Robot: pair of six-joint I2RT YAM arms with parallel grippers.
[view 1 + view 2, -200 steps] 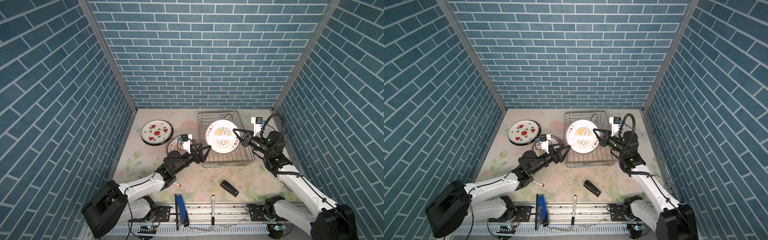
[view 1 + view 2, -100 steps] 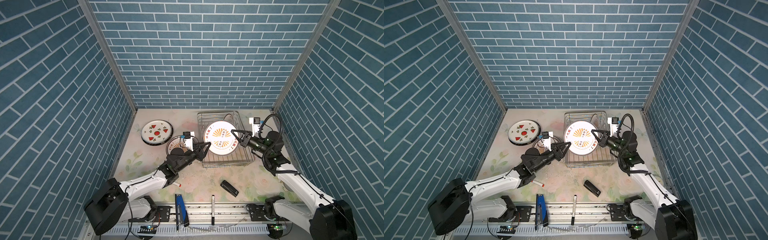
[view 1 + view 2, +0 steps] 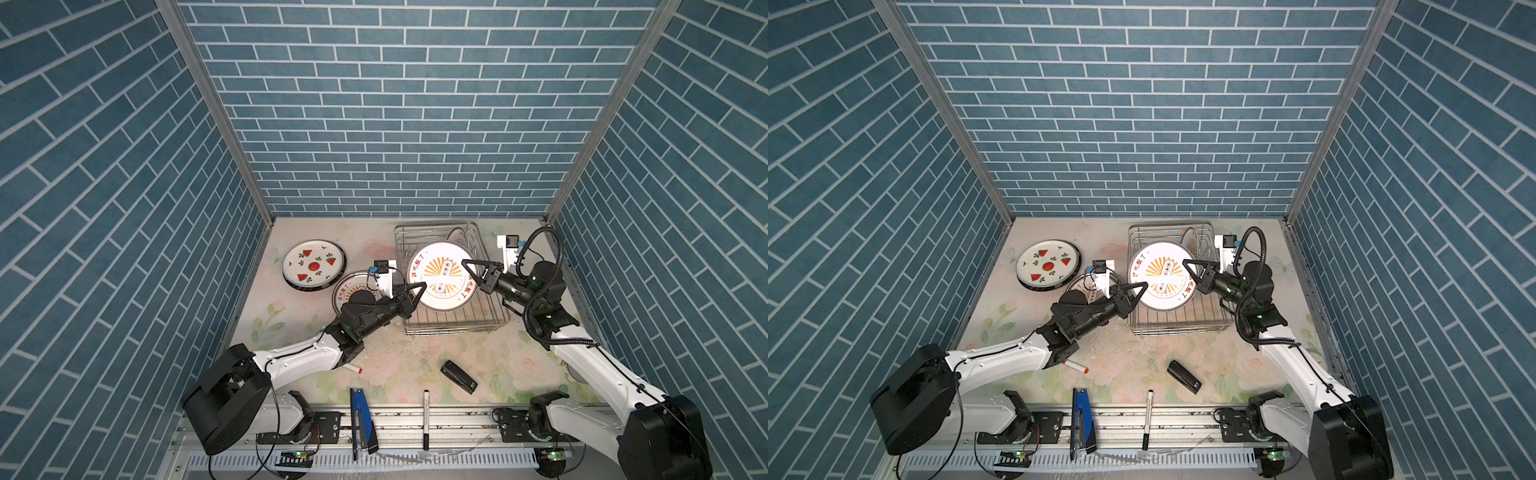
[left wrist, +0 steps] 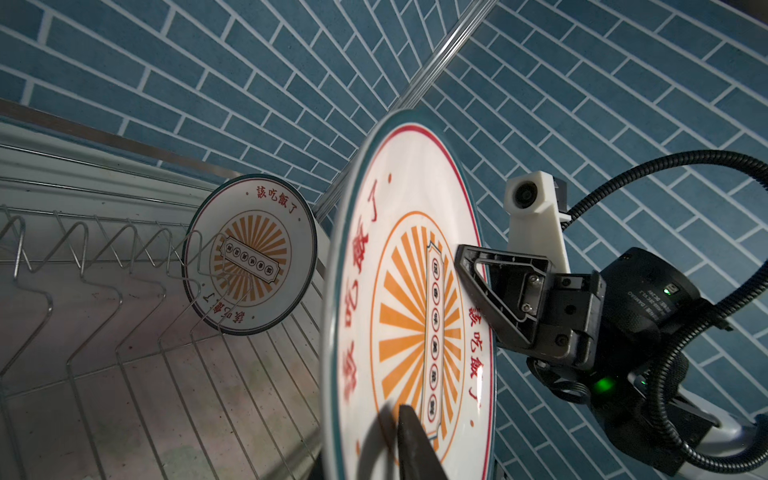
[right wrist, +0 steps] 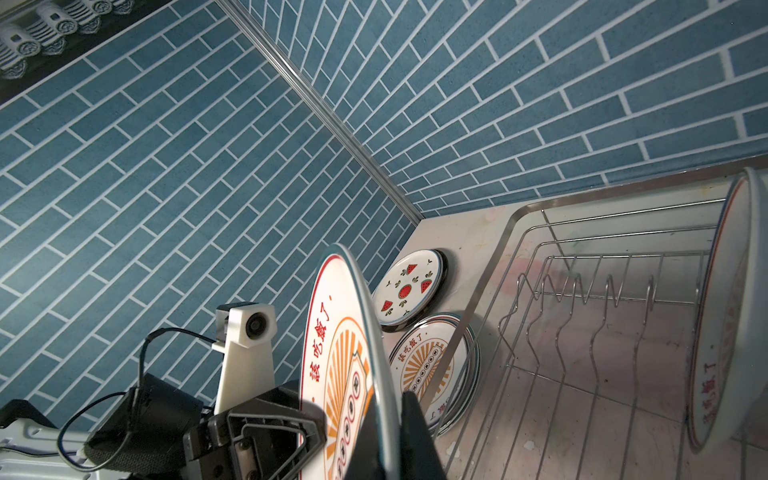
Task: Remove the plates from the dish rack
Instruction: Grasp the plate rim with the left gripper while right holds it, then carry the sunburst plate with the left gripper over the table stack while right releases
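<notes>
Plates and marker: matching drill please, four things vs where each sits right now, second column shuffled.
1 watermelon plate
2 lifted sunburst plate
3 racked sunburst plate
4 marker pen

A upright between the dish rack prongs
B lying at the table's front edge
C face up near the left wall
D above the rack, right tool shut on its rim

Pairs: 1-C, 2-D, 3-A, 4-B

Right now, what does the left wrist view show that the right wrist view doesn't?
Left wrist only: the right arm, its jaws shut on the rim of the held plate. Right wrist only: the left arm, its jaws at that plate's opposite edge, plus a watermelon plate and a sunburst plate lying on the table. Both: the held plate, the wire rack and the standing plate inside it.
</notes>
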